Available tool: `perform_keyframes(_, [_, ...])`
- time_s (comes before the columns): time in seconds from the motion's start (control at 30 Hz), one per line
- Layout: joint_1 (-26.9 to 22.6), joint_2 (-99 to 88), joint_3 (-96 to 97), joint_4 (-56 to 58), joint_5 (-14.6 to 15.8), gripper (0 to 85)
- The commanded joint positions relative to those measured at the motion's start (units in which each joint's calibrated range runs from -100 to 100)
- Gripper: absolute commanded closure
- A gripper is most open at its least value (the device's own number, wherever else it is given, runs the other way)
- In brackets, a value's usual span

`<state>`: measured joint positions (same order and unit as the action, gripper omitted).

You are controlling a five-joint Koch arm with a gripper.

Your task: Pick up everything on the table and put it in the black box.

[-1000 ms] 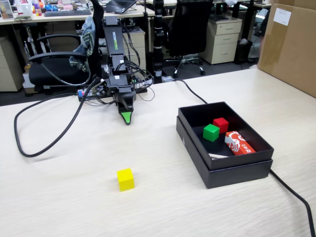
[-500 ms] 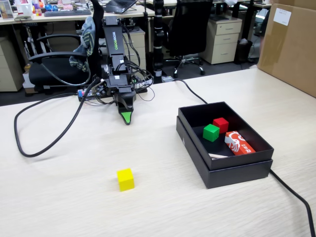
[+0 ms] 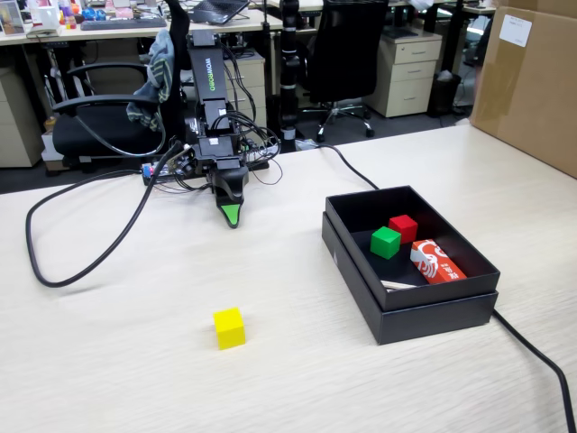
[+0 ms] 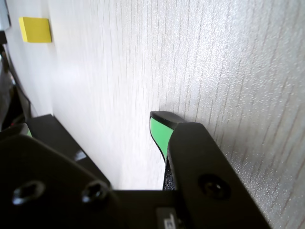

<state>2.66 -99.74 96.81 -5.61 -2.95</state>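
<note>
In the fixed view, a small plain yellow cube (image 3: 229, 327) is seen alone on the pale beige wood-grain table (image 3: 117, 361), well apart from the black, green-tipped gripper (image 3: 233, 215), which points down near the arm's base. The reach for it is judged not yet begun; a forward reach and descent over the cube would be needed next. To the right, a shallow matte black cardboard box (image 3: 424, 311) holds a green cube (image 3: 385, 242), a red cube (image 3: 403, 227) and a red-and-white packet (image 3: 435, 262).

In the wrist view, the yellow cube (image 4: 35, 29) is seen far off at the upper left. Both green fingertips are shown, the left one only as a sliver, and the jaws are apart.
</note>
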Motion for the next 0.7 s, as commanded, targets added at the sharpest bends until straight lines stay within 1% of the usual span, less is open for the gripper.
perform_keyframes(0.0, [0.0,0.1,0.9,2.6,-0.1,37.0])
perform_keyframes(0.37, [0.0,0.1,0.9,2.6,-0.2,37.0])
perform_keyframes(0.67, [-0.1,0.1,-0.1,3.9,0.3,37.6])
